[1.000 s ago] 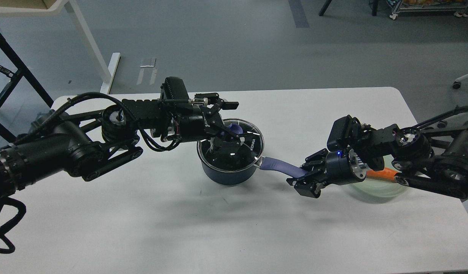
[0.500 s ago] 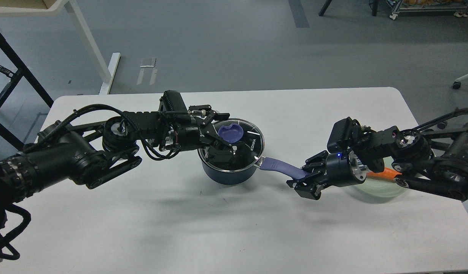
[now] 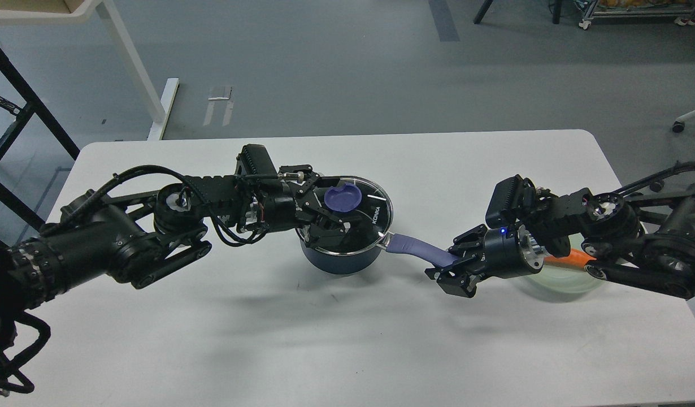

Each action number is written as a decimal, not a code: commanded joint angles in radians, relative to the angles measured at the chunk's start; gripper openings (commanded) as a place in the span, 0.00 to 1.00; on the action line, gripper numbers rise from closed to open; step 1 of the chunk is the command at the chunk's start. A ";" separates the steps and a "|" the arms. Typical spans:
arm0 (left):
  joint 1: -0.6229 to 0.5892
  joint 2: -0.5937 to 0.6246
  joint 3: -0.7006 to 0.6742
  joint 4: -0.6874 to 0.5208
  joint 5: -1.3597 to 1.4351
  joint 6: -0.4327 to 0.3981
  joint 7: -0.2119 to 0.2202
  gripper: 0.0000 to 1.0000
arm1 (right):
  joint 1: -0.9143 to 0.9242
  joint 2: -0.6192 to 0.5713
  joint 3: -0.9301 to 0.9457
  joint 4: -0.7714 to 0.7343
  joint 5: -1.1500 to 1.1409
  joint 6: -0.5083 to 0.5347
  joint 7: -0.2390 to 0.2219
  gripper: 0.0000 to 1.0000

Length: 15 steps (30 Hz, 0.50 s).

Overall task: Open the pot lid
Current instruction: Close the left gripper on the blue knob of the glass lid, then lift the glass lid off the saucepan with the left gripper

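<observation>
At table left, my left gripper (image 3: 319,210) sits over the pot's lid, fingers spread, the lid knob (image 3: 343,197) between them. Closing, though.

Centre: dark blue pot (image 3: 341,257) on the white table (image 3: 268,339), glass lid (image 3: 356,217) seated on it, purple knob on top. White lettering on the glass reads "KONKA", running along the right side. No other writing legible.

Right: my right gripper (image 3: 450,270) is clenched on the end of the purple pot handle (image 3: 418,249), steadying the pot. Behind it, a pale green bowl (image 3: 562,280) with something orange in it, half hidden by my arm.

Risks, as I judge them: closing off-centre could pinch the knob's edge and let the lid slip or tilt on lifting. A finger could catch the rim and drag the pot against my right hold. Glass lid dropped could crack.
</observation>
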 commanded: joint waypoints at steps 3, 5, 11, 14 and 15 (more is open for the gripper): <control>0.001 0.000 0.001 0.005 0.005 0.001 0.000 0.36 | 0.000 0.001 0.000 0.002 0.001 -0.001 0.000 0.29; 0.000 0.000 -0.001 0.005 0.007 0.011 0.000 0.23 | 0.000 0.001 0.000 0.002 0.001 -0.004 0.000 0.29; -0.038 0.006 -0.005 -0.015 0.002 0.025 0.000 0.23 | 0.000 0.001 0.000 0.002 0.001 -0.006 0.000 0.29; -0.081 0.044 -0.004 -0.054 0.004 0.027 0.000 0.24 | 0.000 -0.005 0.000 0.003 0.001 -0.006 0.000 0.29; -0.091 0.076 -0.004 -0.077 0.004 0.027 0.000 0.24 | 0.000 -0.006 0.000 0.003 0.001 -0.006 0.000 0.29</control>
